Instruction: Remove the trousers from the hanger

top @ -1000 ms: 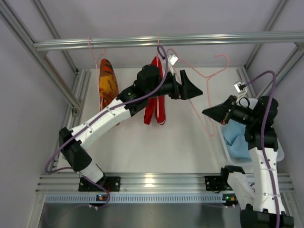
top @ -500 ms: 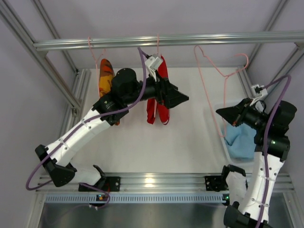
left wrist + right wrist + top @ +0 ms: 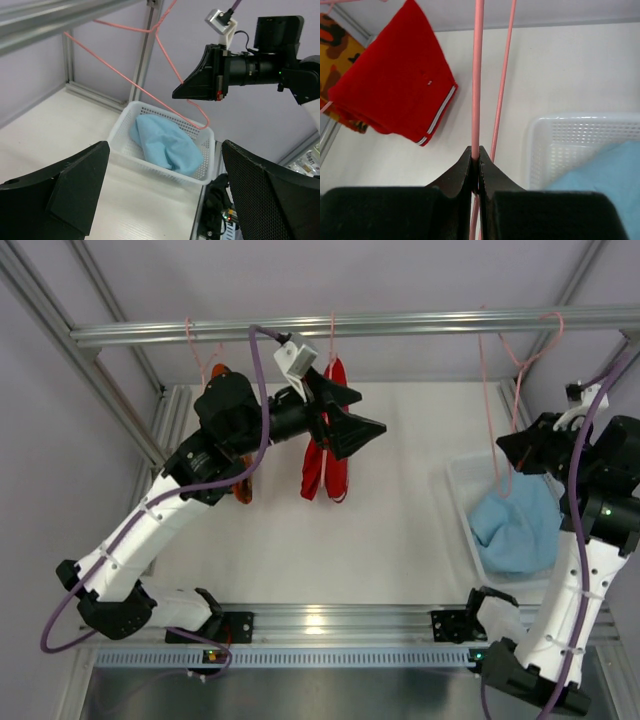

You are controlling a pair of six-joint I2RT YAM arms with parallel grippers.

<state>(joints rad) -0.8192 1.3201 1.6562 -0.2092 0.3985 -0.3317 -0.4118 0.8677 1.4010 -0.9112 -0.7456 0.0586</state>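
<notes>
Pinching pink hanger (image 3: 477,75) w/ R hand (image 3: 478,156); L hand (image 3: 352,422) spread wide, empty; blue trousers (image 3: 520,525) in basket (image 3: 462,472).

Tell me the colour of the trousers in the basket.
Light blue trousers; the left wrist view shows them best.

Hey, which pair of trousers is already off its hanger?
The light blue pair, lying crumpled in the white basket on the right. The red pair and the orange patterned pair hang from the rail.
</notes>
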